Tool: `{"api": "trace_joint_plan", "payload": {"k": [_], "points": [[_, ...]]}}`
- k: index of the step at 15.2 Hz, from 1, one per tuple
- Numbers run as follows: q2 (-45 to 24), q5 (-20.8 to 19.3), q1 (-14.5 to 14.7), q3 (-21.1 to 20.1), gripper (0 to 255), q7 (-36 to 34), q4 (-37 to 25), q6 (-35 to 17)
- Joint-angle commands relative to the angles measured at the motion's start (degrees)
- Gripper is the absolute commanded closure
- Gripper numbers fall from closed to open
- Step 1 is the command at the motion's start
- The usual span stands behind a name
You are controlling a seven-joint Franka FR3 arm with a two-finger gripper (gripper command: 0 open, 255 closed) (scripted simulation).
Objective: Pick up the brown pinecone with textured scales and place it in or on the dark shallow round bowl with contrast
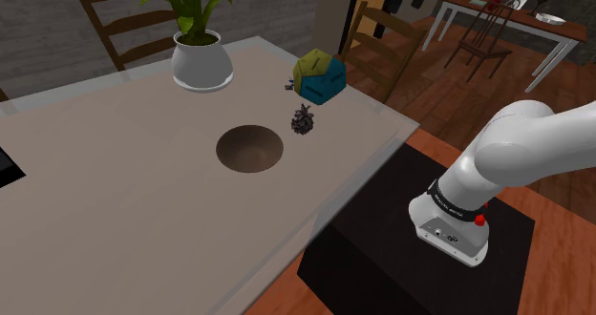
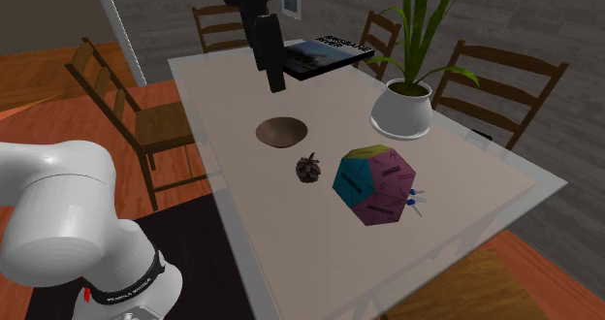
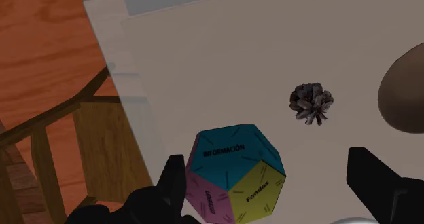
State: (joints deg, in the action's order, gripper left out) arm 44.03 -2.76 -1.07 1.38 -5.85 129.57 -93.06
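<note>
The brown pinecone (image 1: 303, 122) (image 2: 309, 168) (image 3: 311, 102) lies on the pale table (image 1: 115, 199), between the dark round bowl (image 1: 249, 149) (image 2: 281, 131) (image 3: 405, 94) and a many-sided coloured ball (image 1: 319, 75) (image 2: 376, 184) (image 3: 234, 175). The bowl is shallow, brown inside and holds nothing. My black gripper (image 2: 273, 81) (image 3: 265, 160) hangs high above the table, open, with nothing between its fingers. It touches neither the pinecone nor the bowl.
A white pot with a green plant (image 1: 202, 60) (image 2: 402, 107) stands at the table's far side. A dark book (image 2: 315, 54) lies near one end. Wooden chairs (image 1: 382, 38) (image 2: 126, 100) (image 3: 81, 134) ring the table. The white arm (image 1: 497, 170) rises from the black stand (image 1: 382, 265).
</note>
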Motion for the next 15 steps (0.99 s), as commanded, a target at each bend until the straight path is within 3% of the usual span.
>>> {"api": "trace_joint_plan", "payload": {"k": [1, 8, 15], "points": [[0.0, 0.0, 0.0, 0.0, 0, 0.0, 0.0, 0.0], [-0.7, 3.2, 1.6, 0.3, 0, -0.3, 12.8, -15.4], [-6.7, 7.1, 4.2, 0.4, 0, 0.3, 21.9, -32.4]]}}
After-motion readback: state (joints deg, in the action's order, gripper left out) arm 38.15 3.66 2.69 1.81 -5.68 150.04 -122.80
